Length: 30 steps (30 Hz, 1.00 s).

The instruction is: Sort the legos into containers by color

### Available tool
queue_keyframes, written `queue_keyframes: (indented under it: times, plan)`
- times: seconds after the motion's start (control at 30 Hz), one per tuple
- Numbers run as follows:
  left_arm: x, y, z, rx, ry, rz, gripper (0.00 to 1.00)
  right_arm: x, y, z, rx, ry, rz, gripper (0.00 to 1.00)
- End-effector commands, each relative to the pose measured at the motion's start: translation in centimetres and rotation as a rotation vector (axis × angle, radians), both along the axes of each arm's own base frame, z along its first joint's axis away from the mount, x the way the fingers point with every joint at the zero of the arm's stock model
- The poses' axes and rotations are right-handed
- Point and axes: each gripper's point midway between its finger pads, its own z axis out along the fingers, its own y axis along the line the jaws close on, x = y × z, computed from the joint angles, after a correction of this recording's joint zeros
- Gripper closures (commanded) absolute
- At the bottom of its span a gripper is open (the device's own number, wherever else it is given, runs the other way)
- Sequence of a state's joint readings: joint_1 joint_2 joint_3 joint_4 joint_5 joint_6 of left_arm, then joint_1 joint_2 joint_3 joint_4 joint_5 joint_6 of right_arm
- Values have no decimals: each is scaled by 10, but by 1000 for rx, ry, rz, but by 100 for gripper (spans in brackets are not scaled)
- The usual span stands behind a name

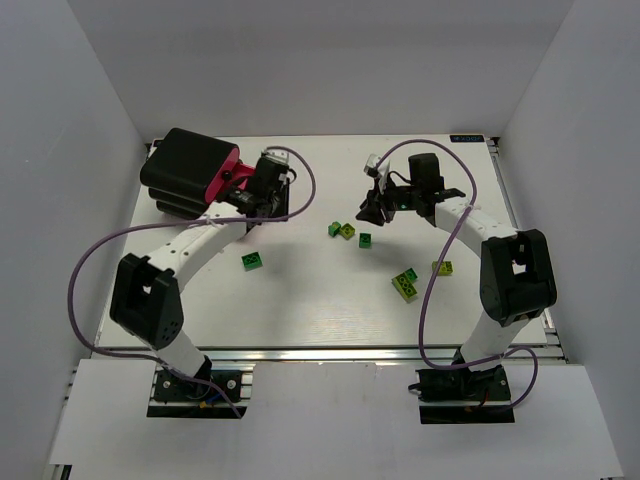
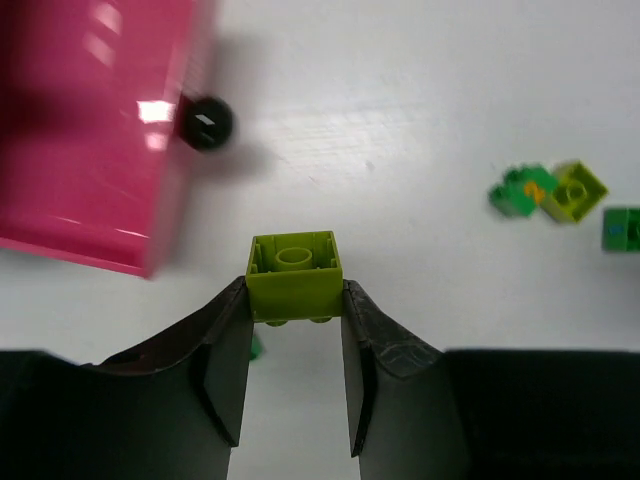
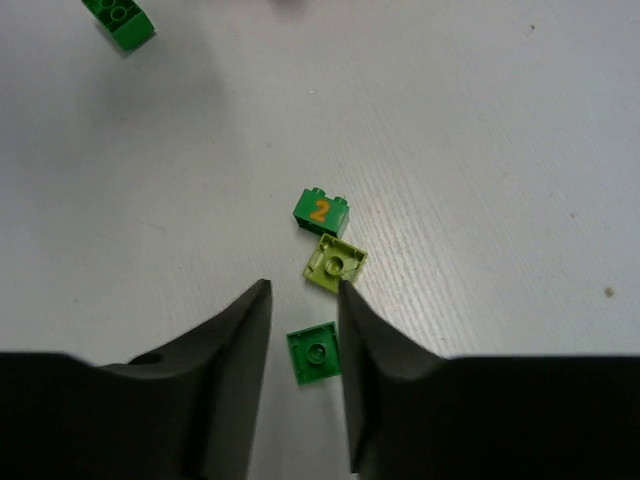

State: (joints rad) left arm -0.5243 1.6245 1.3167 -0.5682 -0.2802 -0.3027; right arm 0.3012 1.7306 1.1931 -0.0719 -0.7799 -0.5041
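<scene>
Toward ten o'clock on the white bench [image 1: 300, 310], seen from above, sits the black rounded box-shaped cabinet [image 1: 185, 165], its magenta-pink plastic drawers [image 1: 220, 180] facing three o'clock. Just off that front, the left claw [image 2: 294, 300] is clamped on a small yellow-green studded plastic brick [image 2: 294, 272], one finger on each flank, hollow underside turned to the wrist camera. A small black round knob [image 2: 205, 123] shows at eleven o'clock from that brick; the pink front is blurred, so which drawer it belongs to is hard to tell

Near the bench's one o'clock region the right claw [image 3: 303, 290] hangs over loose bricks, fingers narrowly apart with nothing gripped. Below it lies a dark green brick printed with an orange 2 [image 3: 321, 209]. A yellow-green square brick [image 3: 335, 262] touches it at six o'clock, and a dark green flat square brick [image 3: 315, 353] lies apart, farther toward six, seen in the gap between the fingers. Another dark green brick [image 3: 120, 20] lies well apart at eleven o'clock. From above, a joined yellow-green and dark green pair [image 1: 405, 284] rests at five o'clock from that group, a lone yellow-green brick [image 1: 442, 268] just beside it
</scene>
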Motion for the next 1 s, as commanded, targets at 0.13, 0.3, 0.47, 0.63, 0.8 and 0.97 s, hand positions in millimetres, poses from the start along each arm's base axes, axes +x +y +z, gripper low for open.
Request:
queue_keyframes:
  times: [0.13, 0.3, 0.47, 0.63, 0.8, 0.97]
  plan:
    - [29, 73, 34, 244, -78, 143, 78, 1, 4, 18, 14, -3, 22, 83]
    - [49, 93, 15, 275, -66, 217, 70, 2, 4, 23, 14, -15, 18, 78]
    - [69, 103, 12, 308, -68, 288, 39, 2, 1, 18, -8, -20, 11, 61]
    - [81, 99, 17, 311, -70, 291, 24, 6, -5, 4, -56, -23, -13, 36]
    - [79, 96, 45, 244, -122, 314, 31, 17, -10, -23, -140, 5, -14, 36]
    - [59, 76, 87, 42, -188, 266, 81, 13, -8, -46, -227, -6, 102, 30]
